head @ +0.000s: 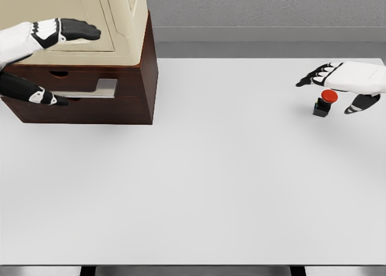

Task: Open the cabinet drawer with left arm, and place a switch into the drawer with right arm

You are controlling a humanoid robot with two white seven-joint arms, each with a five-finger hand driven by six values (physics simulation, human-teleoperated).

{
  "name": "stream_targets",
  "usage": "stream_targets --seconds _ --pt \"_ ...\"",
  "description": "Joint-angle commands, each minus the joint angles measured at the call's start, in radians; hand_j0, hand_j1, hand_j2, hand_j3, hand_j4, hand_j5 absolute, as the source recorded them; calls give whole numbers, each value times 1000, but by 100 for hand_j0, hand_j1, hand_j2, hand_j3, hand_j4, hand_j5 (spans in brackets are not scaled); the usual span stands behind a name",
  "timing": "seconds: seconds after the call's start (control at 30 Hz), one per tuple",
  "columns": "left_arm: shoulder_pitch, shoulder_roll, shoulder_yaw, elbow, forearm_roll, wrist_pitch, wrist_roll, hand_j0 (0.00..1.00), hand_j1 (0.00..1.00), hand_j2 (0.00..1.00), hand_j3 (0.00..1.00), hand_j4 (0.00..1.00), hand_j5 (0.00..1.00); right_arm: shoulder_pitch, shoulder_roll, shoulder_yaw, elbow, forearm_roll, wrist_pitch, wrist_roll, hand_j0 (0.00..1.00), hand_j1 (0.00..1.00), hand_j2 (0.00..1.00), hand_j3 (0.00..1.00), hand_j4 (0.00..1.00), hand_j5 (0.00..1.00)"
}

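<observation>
White table [193, 185] fills the foreground from my feed, bare near the camera. Far right, my right hand [347, 83] hovers over the switch [322, 102], fingers spread, thumb apart below, not gripping; the red-topped switch sits upright on the table just under the palm. Far left, brown cabinet [120, 77] with cream top; my left hand [42, 59] is at its front, fingers extended over the top, thumb by the drawer [90, 92], which looks closed. Can't tell if it's touching the drawer.
</observation>
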Motion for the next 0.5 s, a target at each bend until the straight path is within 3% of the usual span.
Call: stream_targets --seconds 0.0,0.07,0.1,0.27,0.3,0.33,0.47 --pt "-4 2 -106 -1 2 1 0 100 100 100 100 100 100 0 -1 -1 10 -3 1 0 100 100 100 100 100 100" --pt "-45 2 -153 1 2 1 0 100 100 100 100 100 100 0 -1 -1 10 -3 1 0 100 100 100 100 100 100" --pt "-108 -1 -242 1 2 1 0 100 100 100 100 100 100 0 -1 -1 10 -3 1 0 100 100 100 100 100 100" --pt "-159 -6 -252 -1 -44 1 0 100 100 100 100 100 100 2 -1 3 11 -5 1 0 100 100 100 100 100 100" --pt "-173 -6 -268 -1 -45 1 0 100 100 100 100 100 100 2 -1 3 11 -5 2 0 100 100 100 100 100 100" --pt "-217 -6 -344 -1 -45 1 0 100 100 100 100 100 100 8 -1 3 11 -5 4 0 100 100 100 100 100 100" --pt "-259 -3 -407 1 -45 1 0 100 100 100 100 100 100 8 7 12 79 -5 4 0 100 100 100 100 100 100"
